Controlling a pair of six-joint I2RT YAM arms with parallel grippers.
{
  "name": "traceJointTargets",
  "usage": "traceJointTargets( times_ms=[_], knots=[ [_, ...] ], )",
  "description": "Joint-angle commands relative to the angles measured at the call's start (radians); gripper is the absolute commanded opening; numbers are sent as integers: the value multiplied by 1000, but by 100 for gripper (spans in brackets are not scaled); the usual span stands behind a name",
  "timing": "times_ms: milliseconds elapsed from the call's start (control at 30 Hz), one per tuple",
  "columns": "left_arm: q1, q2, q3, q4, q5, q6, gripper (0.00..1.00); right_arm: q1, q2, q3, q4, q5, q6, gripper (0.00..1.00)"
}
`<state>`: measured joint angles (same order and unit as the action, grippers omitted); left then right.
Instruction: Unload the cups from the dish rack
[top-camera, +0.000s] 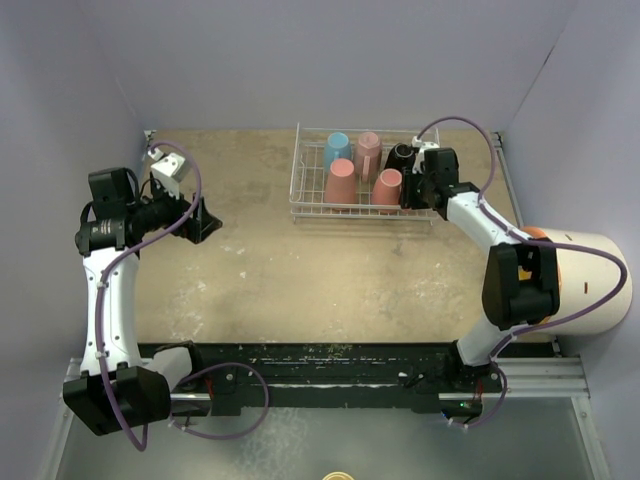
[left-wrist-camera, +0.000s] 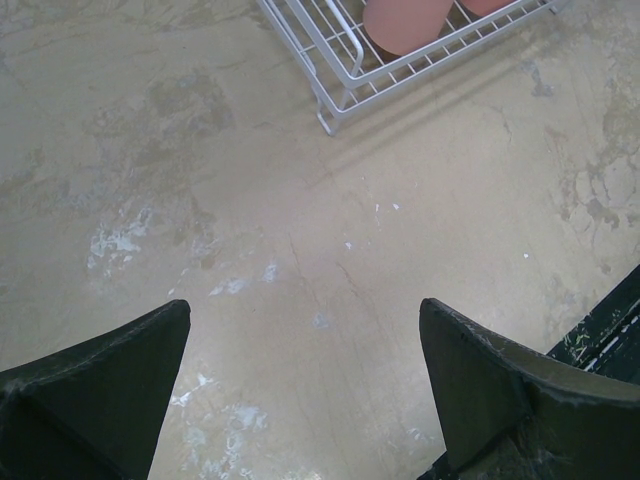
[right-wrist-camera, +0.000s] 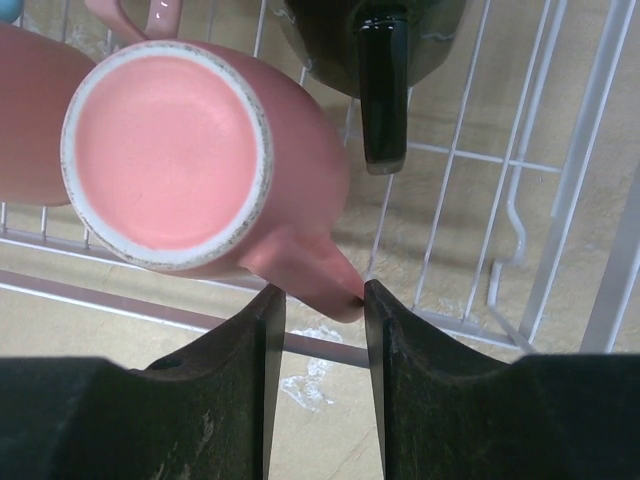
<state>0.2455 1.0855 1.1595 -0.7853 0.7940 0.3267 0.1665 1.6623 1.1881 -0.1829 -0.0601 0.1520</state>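
Pink and upturned, the front-right mug (right-wrist-camera: 170, 150) sits in the dish rack (top-camera: 296, 188), its handle between the right gripper's (right-wrist-camera: 325, 295) closing fingers. A black mug (right-wrist-camera: 385, 90) lies just behind it, with a light blue mug (top-camera: 337, 147) and two other pink mugs (top-camera: 340, 182) further left. The left gripper (left-wrist-camera: 300, 320) hangs spread wide over the tabletop (left-wrist-camera: 300, 200), well to the left of the rack.

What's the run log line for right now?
right tool: closing on pink cup handle | left tool: open above table | dish rack: holds all five
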Motion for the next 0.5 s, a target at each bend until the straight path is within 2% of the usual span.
traceJointTargets(
  times_ms=[0,133,200,400,467],
  knots=[
    [-4,-19,45,9,42,24,99,41,-24,26,49,40,-35,39],
    [-3,-16,55,4,47,24,99,90,-2,41,54,82,-72,37],
    [-3,-19,61,-3,47,31,99,96,16,47,53,75,-78,33],
    [-4,-22,63,-17,47,49,99,99,38,47,83,73,-90,31],
    [-4,-21,59,-19,49,50,99,103,40,57,81,68,-89,24]
  ],
)
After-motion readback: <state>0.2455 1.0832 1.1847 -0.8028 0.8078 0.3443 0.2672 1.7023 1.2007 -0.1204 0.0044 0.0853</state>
